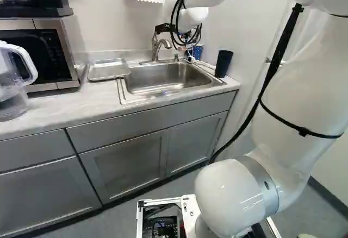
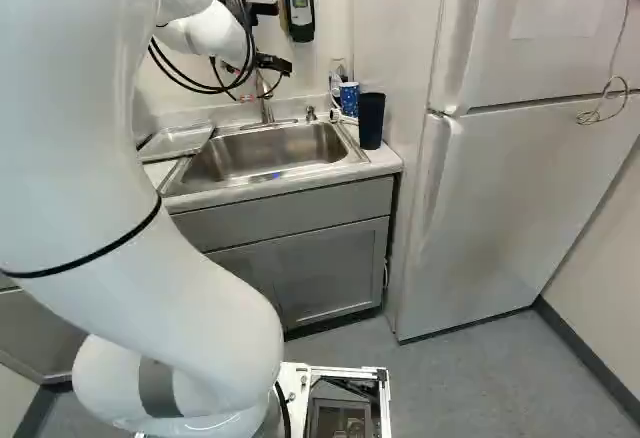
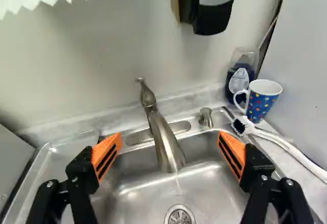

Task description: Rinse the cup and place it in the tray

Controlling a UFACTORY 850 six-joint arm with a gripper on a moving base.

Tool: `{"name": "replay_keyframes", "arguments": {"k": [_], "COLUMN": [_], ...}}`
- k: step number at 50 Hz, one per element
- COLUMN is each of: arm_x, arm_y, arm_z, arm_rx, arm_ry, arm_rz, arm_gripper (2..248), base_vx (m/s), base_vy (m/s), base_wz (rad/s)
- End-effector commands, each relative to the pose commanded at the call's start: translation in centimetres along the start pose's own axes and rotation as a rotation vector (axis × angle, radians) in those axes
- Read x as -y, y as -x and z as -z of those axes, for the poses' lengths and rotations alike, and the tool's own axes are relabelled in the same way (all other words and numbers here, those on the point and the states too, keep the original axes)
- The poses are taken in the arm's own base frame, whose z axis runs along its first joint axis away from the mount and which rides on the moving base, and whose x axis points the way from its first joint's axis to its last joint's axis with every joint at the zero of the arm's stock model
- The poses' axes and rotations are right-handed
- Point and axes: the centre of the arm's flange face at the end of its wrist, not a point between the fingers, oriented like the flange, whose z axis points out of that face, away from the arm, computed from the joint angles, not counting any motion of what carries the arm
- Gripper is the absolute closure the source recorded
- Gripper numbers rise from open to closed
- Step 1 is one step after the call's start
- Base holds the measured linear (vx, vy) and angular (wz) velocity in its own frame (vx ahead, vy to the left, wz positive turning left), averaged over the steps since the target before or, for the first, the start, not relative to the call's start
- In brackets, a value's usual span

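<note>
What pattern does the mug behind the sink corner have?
The mug is blue with multicoloured dots, clearest in the wrist view.

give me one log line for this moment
gripper: open, empty, at sink | faucet: thin stream running | polka-dot mug: upright, near dish brush | tray: beside sink, holds no cup

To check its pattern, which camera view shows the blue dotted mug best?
The wrist view: the mug is close there, its coloured dots easy to see. Both base views show it small, beside a dark cup.
</note>
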Motion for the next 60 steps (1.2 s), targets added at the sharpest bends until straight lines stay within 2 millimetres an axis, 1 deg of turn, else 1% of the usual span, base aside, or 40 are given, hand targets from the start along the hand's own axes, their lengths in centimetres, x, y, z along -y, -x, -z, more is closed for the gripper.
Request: {"name": "replay_keyframes", "arguments": {"k": [7, 14, 37, 60], "arm_x": [0.0, 0.1, 0.3, -0.1], "arm_y": [-0.2, -0.4, -1.6, -2.2], "arm_z": [-0.2, -1.0, -5.5, -10.0], "arm_rx": [-0.016, -0.016, -0.017, 0.014], "arm_ry": [0.0, 0.0, 0.001, 0.009], "arm_rz": [0.0, 0.0, -0.001, -0.004], "arm_gripper": [3, 3, 3, 3], "base_vx": [0.0, 0.0, 0.0, 0.0], "base_vy": [0.0, 0.0, 0.0, 0.0], "base_wz": [0.0, 0.0, 0.0, 0.0]}}
